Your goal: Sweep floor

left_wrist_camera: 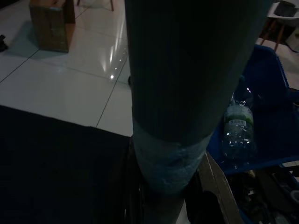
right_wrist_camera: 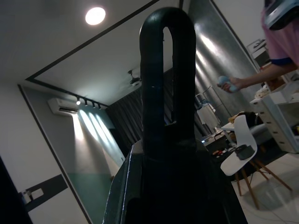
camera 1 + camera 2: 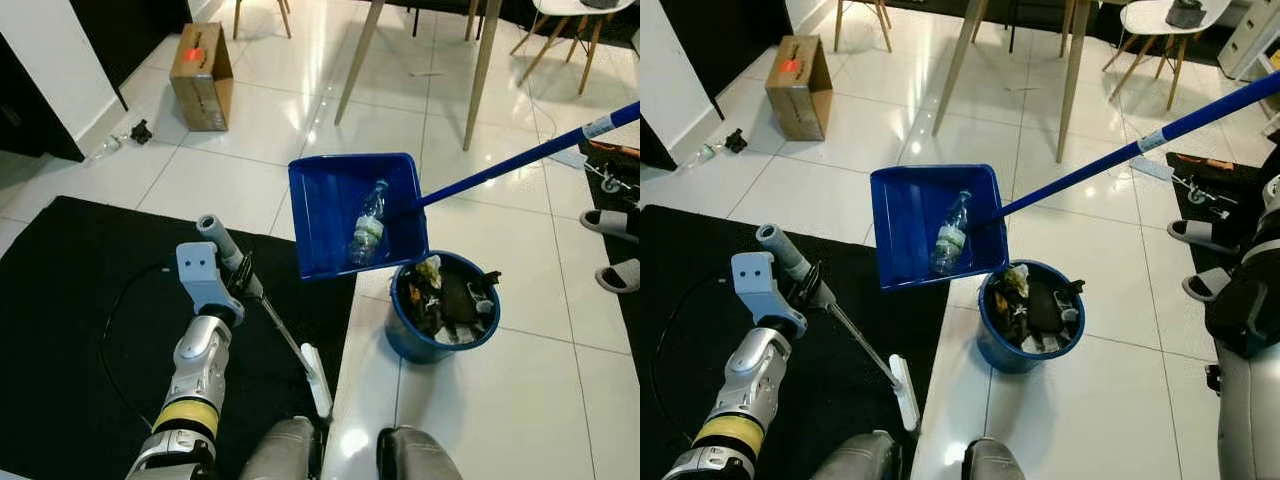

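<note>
My left gripper is closed around the grey handle of a small broom, whose white head rests on the black mat near its edge with the white tiled floor. My right arm carries the long blue pole of the dustpan; I cannot tell how the fingers of the right gripper stand, because its own camera looks upward at the ceiling.

The dustpan hangs tilted in the air, its lower lip just above the rim of the blue bucket, and a clear plastic bottle lies inside it. I judge the risk is here: the lip covers only the far left side of the bucket, so if I tip the pan too fast, the bottle may slide past the rim and roll on the floor or the mat. The bucket looks already quite full of rubbish, so the bottle may also bounce out. The long pole gives poor control at this far end.

Around me: a cardboard box stands on the floor, well apart. The table legs are near the pole and could catch it if I swing. Slippers lie by the right edge of the floor. In the right wrist view a person's hand holds something.
</note>
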`<state>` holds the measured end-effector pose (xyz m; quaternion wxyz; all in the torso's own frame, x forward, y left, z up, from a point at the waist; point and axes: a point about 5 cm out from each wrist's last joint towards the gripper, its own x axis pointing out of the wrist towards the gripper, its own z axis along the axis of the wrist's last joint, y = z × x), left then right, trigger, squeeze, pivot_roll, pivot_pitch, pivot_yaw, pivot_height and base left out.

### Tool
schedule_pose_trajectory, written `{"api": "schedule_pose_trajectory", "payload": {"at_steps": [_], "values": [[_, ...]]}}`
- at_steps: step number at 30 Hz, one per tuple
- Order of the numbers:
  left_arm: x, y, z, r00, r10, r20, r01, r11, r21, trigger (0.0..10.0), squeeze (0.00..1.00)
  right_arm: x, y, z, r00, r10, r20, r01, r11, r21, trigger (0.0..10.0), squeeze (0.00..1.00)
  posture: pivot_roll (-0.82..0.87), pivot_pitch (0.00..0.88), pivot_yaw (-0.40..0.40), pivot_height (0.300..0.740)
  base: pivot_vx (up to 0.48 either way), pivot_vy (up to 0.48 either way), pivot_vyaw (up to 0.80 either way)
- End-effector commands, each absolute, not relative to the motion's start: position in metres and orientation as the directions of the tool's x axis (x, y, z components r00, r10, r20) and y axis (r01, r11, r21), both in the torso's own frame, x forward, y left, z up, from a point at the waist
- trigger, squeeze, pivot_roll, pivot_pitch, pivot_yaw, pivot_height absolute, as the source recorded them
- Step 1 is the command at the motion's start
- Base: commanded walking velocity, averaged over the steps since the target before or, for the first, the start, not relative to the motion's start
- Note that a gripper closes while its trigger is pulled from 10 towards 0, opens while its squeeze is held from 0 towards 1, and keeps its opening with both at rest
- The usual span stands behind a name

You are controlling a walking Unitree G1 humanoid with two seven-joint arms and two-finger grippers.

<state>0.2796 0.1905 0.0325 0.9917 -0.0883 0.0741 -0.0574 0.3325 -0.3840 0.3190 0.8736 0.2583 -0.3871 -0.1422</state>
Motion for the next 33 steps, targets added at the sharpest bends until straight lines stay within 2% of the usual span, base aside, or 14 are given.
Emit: {"api": "schedule_pose_trajectory", "payload": {"at_steps": [1,6,11,18,27,33], "values": [[0.2804,0.1891,0.0358,0.982,-0.144,-0.123,0.121,0.977,-0.178,10.0,0.00,0.3261,-0.3905,0.3257,0.607,-0.494,0.622,0.023,0.794,0.608,10.0,0.00,0.10,0.000,-0.049,0.740,-0.285,0.000,0.00],[0.2810,0.1877,0.0359,0.981,-0.150,-0.123,0.127,0.976,-0.176,10.0,0.00,0.3254,-0.3914,0.3251,0.606,-0.498,0.621,0.027,0.793,0.609,10.0,0.00,0.10,0.000,-0.048,0.740,-0.302,0.000,0.00],[0.2815,0.1865,0.0365,0.980,-0.157,-0.124,0.135,0.976,-0.170,10.0,0.00,0.3257,-0.3911,0.3250,0.608,-0.496,0.620,0.027,0.793,0.609,10.0,0.00,0.10,0.000,-0.047,0.740,-0.270,-0.277,0.00],[0.2816,0.1889,0.0353,0.982,-0.130,-0.133,0.108,0.981,-0.164,10.0,0.00,0.3258,-0.3911,0.3244,0.610,-0.495,0.618,0.030,0.794,0.607,10.0,0.00,0.10,0.000,-0.046,0.740,0.000,-0.037,0.00],[0.2807,0.1860,0.0371,0.980,-0.157,-0.124,0.139,0.980,-0.143,10.0,0.00,0.3245,-0.3927,0.3261,0.607,-0.498,0.619,0.034,0.795,0.606,10.0,0.00,0.10,0.000,-0.047,0.740,0.000,0.000,0.00],[0.2811,0.1852,0.0380,0.979,-0.162,-0.120,0.145,0.979,-0.142,10.0,0.00,0.3245,-0.3926,0.3270,0.605,-0.498,0.621,0.032,0.795,0.606,10.0,0.00,0.10,0.000,-0.047,0.740,0.000,-0.401,0.00]]}}
